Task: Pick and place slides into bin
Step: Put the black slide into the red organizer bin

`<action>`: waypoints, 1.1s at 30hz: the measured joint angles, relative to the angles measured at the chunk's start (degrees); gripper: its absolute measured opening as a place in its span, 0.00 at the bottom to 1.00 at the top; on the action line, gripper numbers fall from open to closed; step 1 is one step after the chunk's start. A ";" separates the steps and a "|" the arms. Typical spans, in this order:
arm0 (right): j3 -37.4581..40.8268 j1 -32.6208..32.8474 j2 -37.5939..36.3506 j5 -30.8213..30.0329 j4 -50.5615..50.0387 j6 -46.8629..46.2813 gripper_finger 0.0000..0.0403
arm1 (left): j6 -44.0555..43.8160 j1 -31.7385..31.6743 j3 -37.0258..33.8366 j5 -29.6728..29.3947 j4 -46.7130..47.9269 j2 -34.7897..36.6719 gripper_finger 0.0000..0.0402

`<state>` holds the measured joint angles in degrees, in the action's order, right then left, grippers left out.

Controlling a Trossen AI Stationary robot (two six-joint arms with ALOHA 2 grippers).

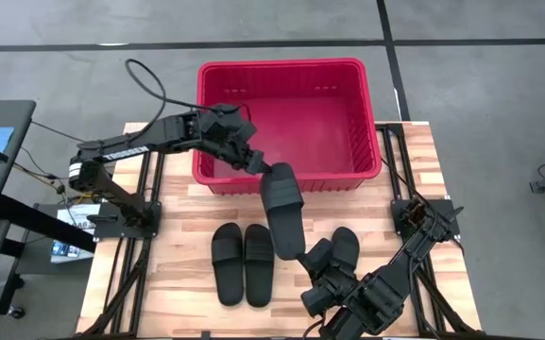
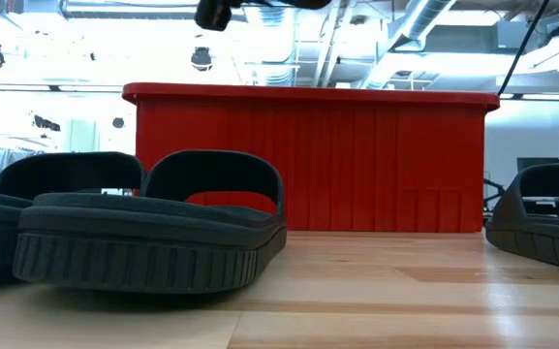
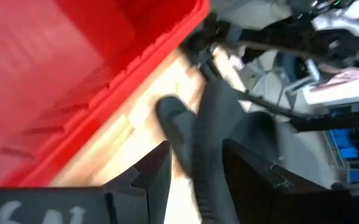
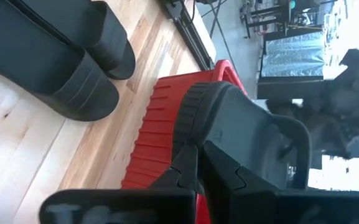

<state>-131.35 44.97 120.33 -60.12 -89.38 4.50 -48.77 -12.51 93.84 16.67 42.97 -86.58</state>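
The red bin (image 1: 281, 66) stands at the table's far edge. One black slide (image 1: 283, 212) is lifted above the table, just near of the bin's near wall, with my left gripper (image 1: 256, 161) part open around its far end. Two more slides (image 1: 228, 263) (image 1: 258, 263) lie side by side on their soles on the table, and another (image 1: 346, 247) lies to their right. My right gripper (image 1: 310, 259) is shut and raised at the lifted slide's near end. My left gripper's parted fingers stand either side of the lifted slide's far end (image 3: 205, 155), with the sole seen edge-on between them. The fingers come slanting down from the table's left. The slide reaches from them toward the near edge, clear of the table. My right gripper's shut fingertips (image 4: 195, 163) stand right at the slide's near end (image 4: 229, 124); whether they touch it I cannot tell.
The bin's near wall (image 2: 308, 155) rises right behind the slides on the table. Bare wood lies at the table's left and near the front edge. The arm mounts stand at both side edges.
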 joint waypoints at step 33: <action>0.02 -0.44 0.04 1.42 -0.42 0.04 0.00 | 5.96 3.22 0.07 6.62 -8.22 -4.82 0.07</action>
<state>-131.33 44.53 120.38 -58.70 -89.80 4.54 -42.81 -9.29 93.91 23.29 34.75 -91.39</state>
